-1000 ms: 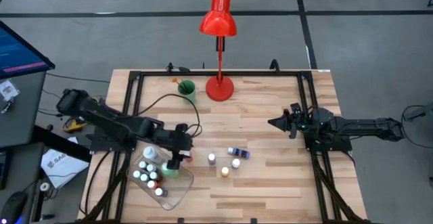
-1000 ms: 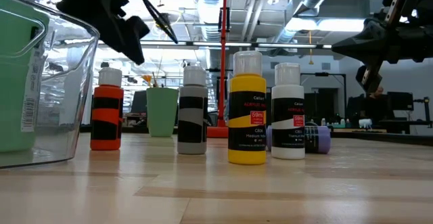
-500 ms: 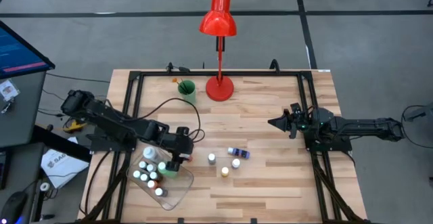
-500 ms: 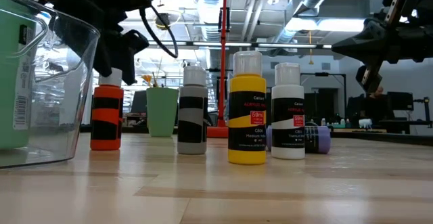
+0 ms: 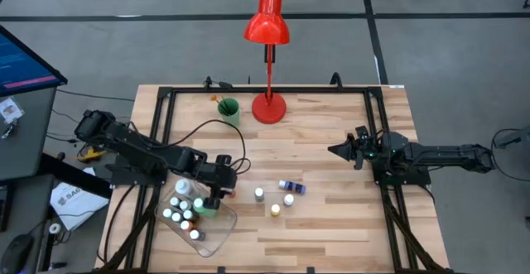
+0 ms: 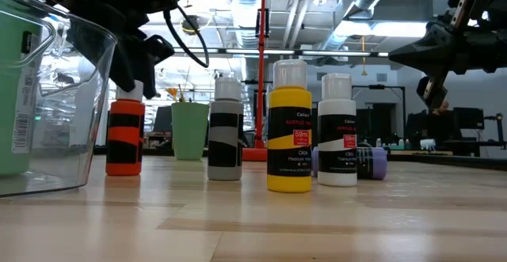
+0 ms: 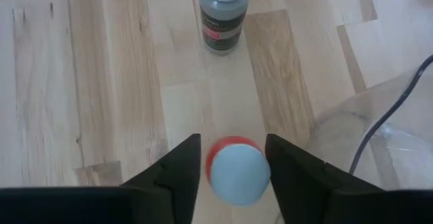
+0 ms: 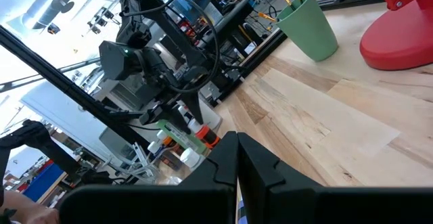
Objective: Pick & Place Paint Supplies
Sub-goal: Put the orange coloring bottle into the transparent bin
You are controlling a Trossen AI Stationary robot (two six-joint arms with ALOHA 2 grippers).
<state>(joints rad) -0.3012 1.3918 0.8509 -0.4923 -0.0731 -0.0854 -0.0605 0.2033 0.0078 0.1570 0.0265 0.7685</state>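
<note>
My left gripper (image 7: pixel 233 140) is open, pointing down over the orange paint bottle (image 6: pixel 125 139). Its fingers stand on either side of the bottle's white cap (image 7: pixel 235 174); I cannot tell whether they touch it. The bottle stands upright on the table beside the clear tray (image 5: pixel 217 224). The grey bottle (image 5: pixel 259 194), the white bottle (image 5: pixel 289 199) and the yellow bottle (image 5: pixel 275 210) stand upright farther right. A purple bottle (image 5: pixel 292 188) lies on its side. The tray holds several small bottles and the larger green bottle (image 5: pixel 206 209). My right gripper (image 5: pixel 334 151) is shut and waits above the table's right half.
A green cup (image 5: pixel 228 108) with brushes and a red lamp (image 5: pixel 268 104) stand near the far edge. A black cable (image 5: pixel 211 125) loops over the table by the left arm. Bare wood lies between the loose bottles and the near edge.
My left gripper came down from above the tray's rim and now stands around the orange bottle's cap. It has barely moved in the last half second. The bottles have stayed where they were.
</note>
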